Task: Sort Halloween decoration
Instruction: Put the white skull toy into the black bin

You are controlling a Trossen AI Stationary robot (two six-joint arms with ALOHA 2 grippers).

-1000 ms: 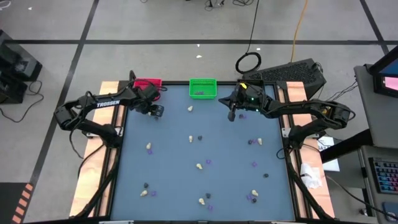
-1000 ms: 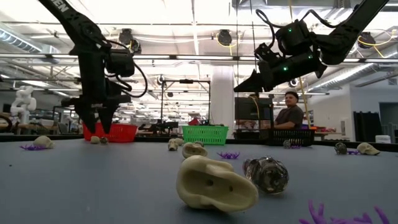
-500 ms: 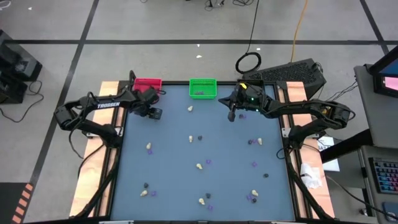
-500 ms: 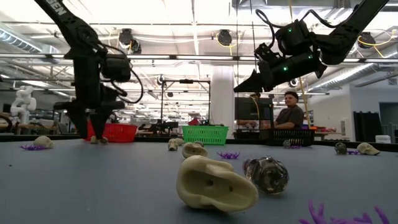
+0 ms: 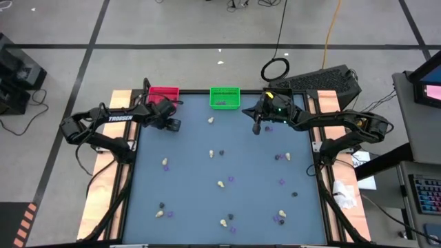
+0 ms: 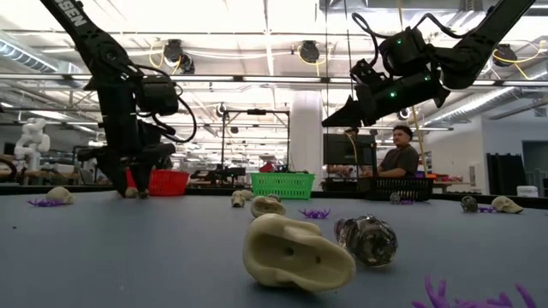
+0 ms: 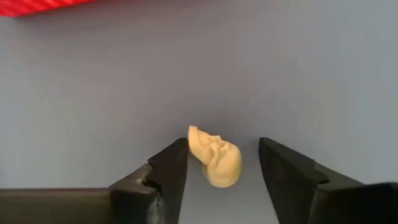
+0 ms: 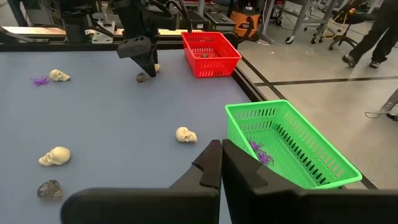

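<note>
A cream-white skull trinket (image 7: 217,158) lies on the blue table near the red bin (image 5: 164,92). My left gripper (image 7: 222,144) points steeply down over it, open, one finger on each side. A dark lump (image 8: 143,77) lies just beside it. In the high view my left gripper (image 5: 172,125) hides the skull. My right gripper (image 5: 256,129) hangs shut above the table's far right part, next to the green bin (image 5: 224,97), with nothing in it. More cream, dark and purple trinkets, such as a cream one (image 5: 165,163), lie scattered over the table. My left gripper has one fingertip (image 7: 177,152) right against the skull's face end (image 7: 193,138); I cannot tell whether it touches. The other finger (image 7: 273,158) stands clear of the skull's rounded back. The skull lies on the table.
The green bin holds purple bits (image 8: 261,152). A black bin (image 6: 402,186) stands at the far edge. A large cream skull (image 6: 295,252) and a dark skull (image 6: 370,238) lie close to the low camera. A person (image 6: 401,158) sits beyond the table.
My left gripper has sunk toward the table beside the red bin, down around the cream skull. My right arm has kept still.
</note>
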